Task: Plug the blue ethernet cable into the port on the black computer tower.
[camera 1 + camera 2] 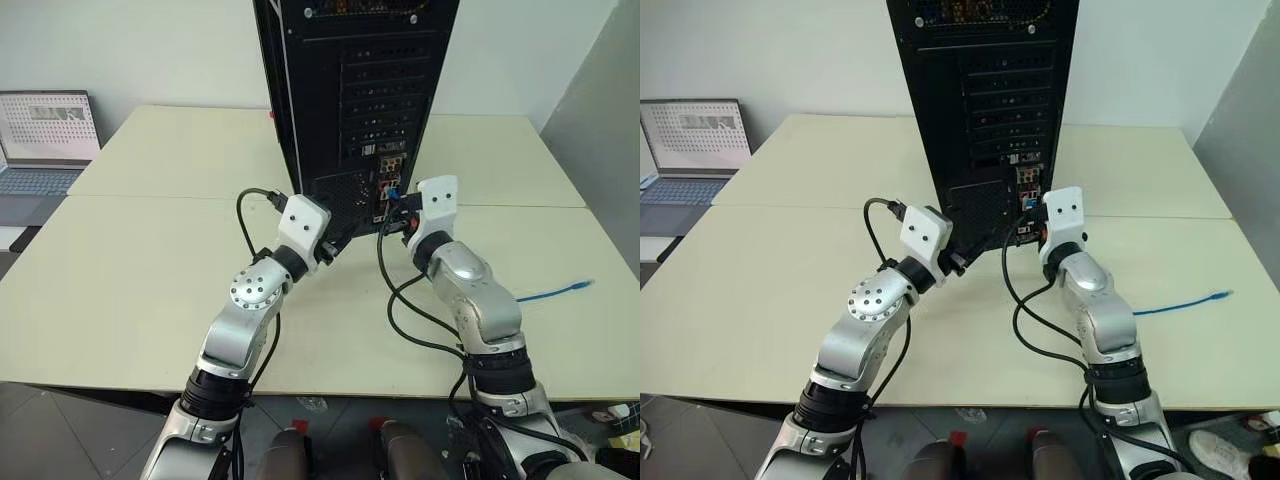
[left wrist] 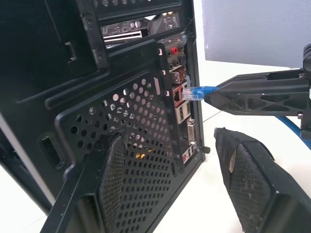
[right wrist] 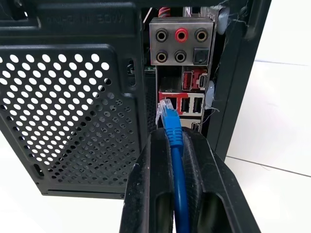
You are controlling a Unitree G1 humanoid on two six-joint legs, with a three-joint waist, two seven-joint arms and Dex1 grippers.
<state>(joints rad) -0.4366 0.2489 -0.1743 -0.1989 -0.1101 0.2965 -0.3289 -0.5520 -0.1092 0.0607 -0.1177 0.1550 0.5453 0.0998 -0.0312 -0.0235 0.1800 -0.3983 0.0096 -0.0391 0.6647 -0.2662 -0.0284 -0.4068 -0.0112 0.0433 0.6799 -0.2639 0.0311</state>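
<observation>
The thin bright blue ethernet cable (image 3: 177,160) is pinched behind its clear plug by the closed right gripper (image 3: 174,141), so the plug is aimed at the port column at frame centre on the tall black metal computer tower (image 1: 350,90). The left gripper (image 2: 194,174) is held part-open and empty beside the tower's mesh vent.

Two pale cream rectangular tabletops (image 1: 150,260) stood pushed together before a plain white wall (image 1: 130,45). An open grey laptop (image 1: 45,140) sat at far left. Lighting even.
</observation>
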